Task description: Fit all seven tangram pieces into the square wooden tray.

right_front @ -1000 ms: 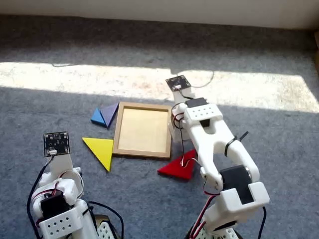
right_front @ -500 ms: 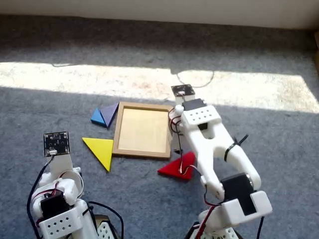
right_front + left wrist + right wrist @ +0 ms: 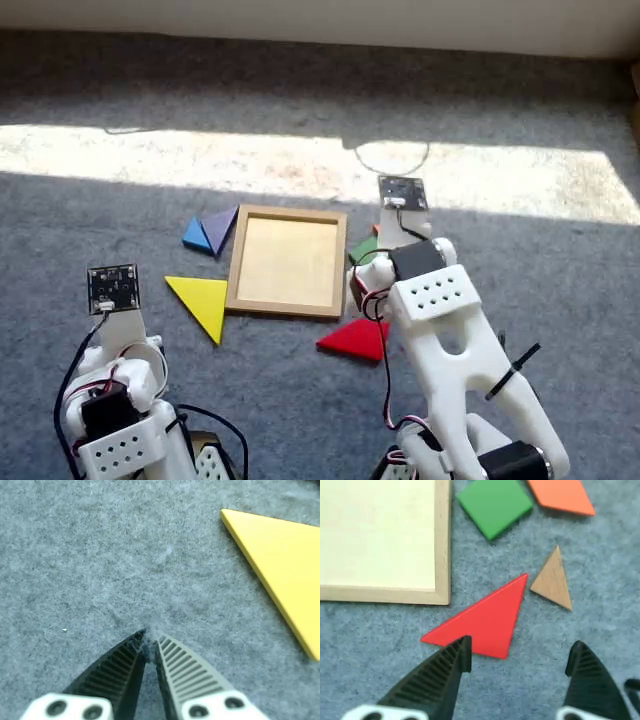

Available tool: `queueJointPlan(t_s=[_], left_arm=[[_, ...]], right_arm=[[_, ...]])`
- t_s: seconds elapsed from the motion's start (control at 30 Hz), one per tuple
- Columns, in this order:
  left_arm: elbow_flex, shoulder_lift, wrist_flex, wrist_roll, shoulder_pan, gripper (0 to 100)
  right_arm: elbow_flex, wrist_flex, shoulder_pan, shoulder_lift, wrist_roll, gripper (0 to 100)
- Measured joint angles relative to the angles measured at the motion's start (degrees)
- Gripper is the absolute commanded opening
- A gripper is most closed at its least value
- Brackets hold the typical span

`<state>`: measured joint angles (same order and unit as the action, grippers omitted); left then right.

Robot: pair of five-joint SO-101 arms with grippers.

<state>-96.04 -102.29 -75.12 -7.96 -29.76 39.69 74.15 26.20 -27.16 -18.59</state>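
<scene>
A: Seven pieces lie outside the square wooden tray (image 3: 286, 308). Which first?

B: Probably the red triangle (image 3: 482, 617), beside its corner (right gripper (image 3: 521, 647) above, jaws wide). Next: descend, straddle, close. Left gripper (image 3: 150, 637) is pinched together over carpet (image 3: 75, 555).

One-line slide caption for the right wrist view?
Open right gripper above the red triangle, with green square, orange parallelogram and small wooden triangle beside the empty wooden tray.

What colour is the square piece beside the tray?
The square piece is green; the right wrist view shows it best.
</scene>
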Motion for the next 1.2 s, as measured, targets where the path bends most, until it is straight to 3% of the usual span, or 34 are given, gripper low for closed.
queueJointPlan(t_s=[0.13, 0.33, 0.73, 1.07, 1.2], left_arm=[[0.0, 0.0, 0.0, 0.0, 0.0, 1], [0.0, 0.0, 0.0, 0.0, 0.0, 1], [0.0, 0.0, 0.0, 0.0, 0.0, 1], [0.0, 0.0, 0.0, 0.0, 0.0, 1], [0.0, 0.0, 0.0, 0.0, 0.0, 1]], right_arm=[[0.5, 0.0, 3.4, -0.1, -13.7, 29.6], [3.3, -3.1, 7.9, -0.4, -22.5, 29.6], [14.8, -17.4, 8.3, -0.4, -23.5, 29.6], [14.2, -21.2, 8.3, 12.1, -23.8, 28.9], [14.1, -21.3, 8.3, 12.8, -23.8, 21.5]])
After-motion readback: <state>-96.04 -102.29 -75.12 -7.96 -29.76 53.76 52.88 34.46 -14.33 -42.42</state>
